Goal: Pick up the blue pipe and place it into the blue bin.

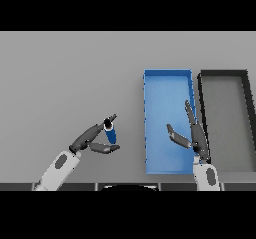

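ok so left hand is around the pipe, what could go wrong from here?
1. The left hand only has the blue pipe between open fingers and thumb, so it could slip as they close.
2. The right hand hangs open over the blue bin, possibly in the way.
3. The black bin sits right beside it; overshooting could land the pipe there.

L hand (92, 139) open around blue pipe (110, 131), still on table; R hand (192, 135) open over blue bin (167, 90).

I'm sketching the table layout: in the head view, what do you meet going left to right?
Left hand → blue pipe, between its open fingers → blue bin → black bin. The right hand overlaps the blue bin's right side, so I leave it unplaced.
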Tool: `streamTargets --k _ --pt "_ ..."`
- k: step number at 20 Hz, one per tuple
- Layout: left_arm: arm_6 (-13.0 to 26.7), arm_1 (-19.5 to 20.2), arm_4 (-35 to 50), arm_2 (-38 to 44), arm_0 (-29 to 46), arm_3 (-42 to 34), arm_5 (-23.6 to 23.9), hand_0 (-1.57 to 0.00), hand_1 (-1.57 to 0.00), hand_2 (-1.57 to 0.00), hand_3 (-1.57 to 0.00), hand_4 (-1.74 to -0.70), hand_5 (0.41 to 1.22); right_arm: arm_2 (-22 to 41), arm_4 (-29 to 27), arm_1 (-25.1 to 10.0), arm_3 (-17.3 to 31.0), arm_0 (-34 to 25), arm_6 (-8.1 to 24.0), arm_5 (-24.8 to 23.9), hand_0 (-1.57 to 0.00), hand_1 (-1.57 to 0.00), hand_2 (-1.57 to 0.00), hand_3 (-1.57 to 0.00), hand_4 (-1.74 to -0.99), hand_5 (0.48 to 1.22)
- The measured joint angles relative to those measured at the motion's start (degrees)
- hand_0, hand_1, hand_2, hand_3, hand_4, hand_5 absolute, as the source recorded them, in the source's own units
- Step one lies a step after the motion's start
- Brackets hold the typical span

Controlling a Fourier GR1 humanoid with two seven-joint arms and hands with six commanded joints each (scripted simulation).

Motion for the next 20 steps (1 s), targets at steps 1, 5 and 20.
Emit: streamTargets --k 1,5,20 --pt "0.5 -0.5 -1.3 -0.3 -0.8 1.4 0.7 0.00 0.00 0.00 0.00 -1.06 0.425 0.2 0.0 0.1 0.2 0.4 0.2 0.2 0.00 0.00 0.00 0.00 -1.222 0.642" --pt "-1.5 -3.4 -1.5 -1.0 -0.9 3.9 1.0 0.00 0.00 0.00 0.00 -1.09 0.441 0.3 1.1 0.3 1.1 0.7 -0.2 -0.6 0.00 0.00 0.00 0.00 -1.205 0.649" --pt "-6.3 -9.8 0.8 -1.0 -0.8 4.1 2.5 -1.41 -1.43 -1.45 -1.45 -1.49 1.169 -0.6 -0.9 0.3 2.5 -0.9 -0.5 0.4 0.00 0.00 0.00 0.00 -1.220 0.635"
